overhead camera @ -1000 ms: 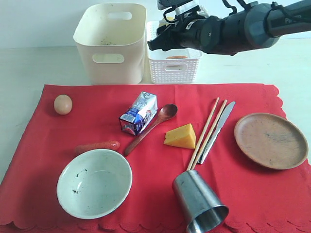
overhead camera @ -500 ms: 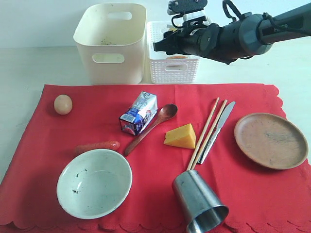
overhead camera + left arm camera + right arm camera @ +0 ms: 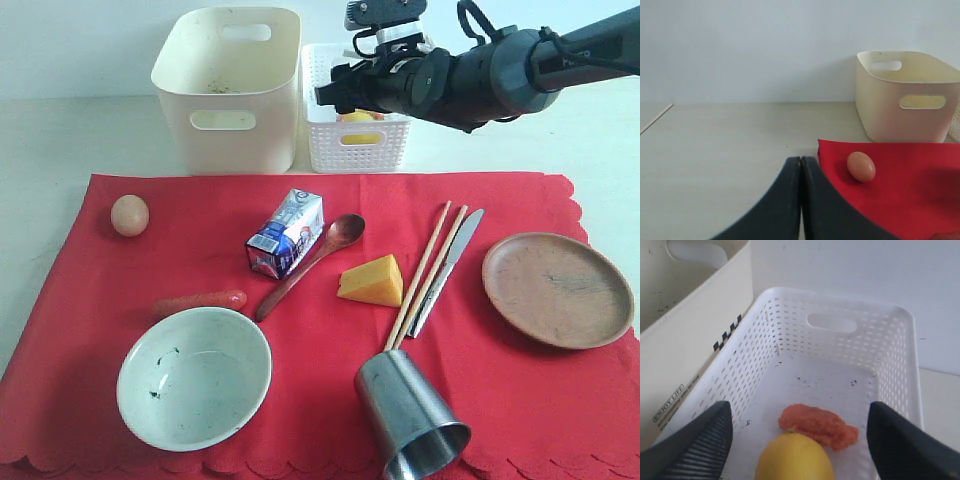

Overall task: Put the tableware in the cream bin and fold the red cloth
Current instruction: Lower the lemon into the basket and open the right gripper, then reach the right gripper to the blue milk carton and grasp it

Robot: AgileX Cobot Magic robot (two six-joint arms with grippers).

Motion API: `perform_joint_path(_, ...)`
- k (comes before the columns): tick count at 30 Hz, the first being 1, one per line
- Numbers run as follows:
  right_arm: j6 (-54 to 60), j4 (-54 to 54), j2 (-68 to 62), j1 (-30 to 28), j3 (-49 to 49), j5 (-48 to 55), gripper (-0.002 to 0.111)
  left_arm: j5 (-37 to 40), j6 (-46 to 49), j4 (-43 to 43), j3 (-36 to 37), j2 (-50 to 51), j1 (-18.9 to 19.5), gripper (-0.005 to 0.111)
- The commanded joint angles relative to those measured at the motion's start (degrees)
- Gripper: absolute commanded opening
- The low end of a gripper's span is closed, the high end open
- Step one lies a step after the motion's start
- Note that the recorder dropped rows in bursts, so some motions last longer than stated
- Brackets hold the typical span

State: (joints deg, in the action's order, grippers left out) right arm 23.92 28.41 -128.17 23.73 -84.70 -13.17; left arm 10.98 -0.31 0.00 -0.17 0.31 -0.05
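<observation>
Lemon (image 3: pixel 795 460) newly landed in white perforated basket (image 3: pixel 890 365), smooth yellow oval touching rough orange lump (image 3: pixel 820 426); my right gripper (image 3: pixel 799 412) above, jaws spread wide, holding nothing. My left gripper (image 3: pixel 801 200): jaws pressed together. Smooth cream bin (image 3: pixel 225 95) beside basket. On scalloped red cloth (image 3: pixel 320 330): glazed bowl (image 3: pixel 193 378), steel cup (image 3: pixel 410 412), wooden spoon (image 3: pixel 310 262), chopsticks (image 3: pixel 425 275), knife (image 3: pixel 447 270), round wooden plate (image 3: pixel 558 288).

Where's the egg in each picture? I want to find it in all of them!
Exterior view: the egg sits on the red cloth near its far left corner, left of the cream bin and nearer to us.
Left wrist view: the egg lies by the cloth's corner, nearer the camera than the cream bin.
Right wrist view: not in it.
Shared landmark: the cream bin shows in all three views.
</observation>
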Motion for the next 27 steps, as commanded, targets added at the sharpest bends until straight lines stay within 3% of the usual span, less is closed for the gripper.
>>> perform_joint_path(1,0.0,0.0,0.5,-0.2,-0.3,1.9,0.072,-0.2,-0.4,0.0,0.2,-0.3,0.2,0.002)
perform_joint_path(12,7.4,-0.2,7.4,-0.2,-0.3,16.9,0.068,-0.2,-0.4,0.0,0.2,-0.3,0.2,0.002)
perform_joint_path(20,12.0,-7.4,13.5,0.3,-0.3,30.0,0.040,-0.2,-0.4,0.0,0.2,-0.3,0.2,0.002)
perform_joint_path(27,22.3,-7.7,15.2,0.4,-0.3,41.1,0.006,-0.2,-0.4,0.0,0.2,-0.3,0.2,0.002)
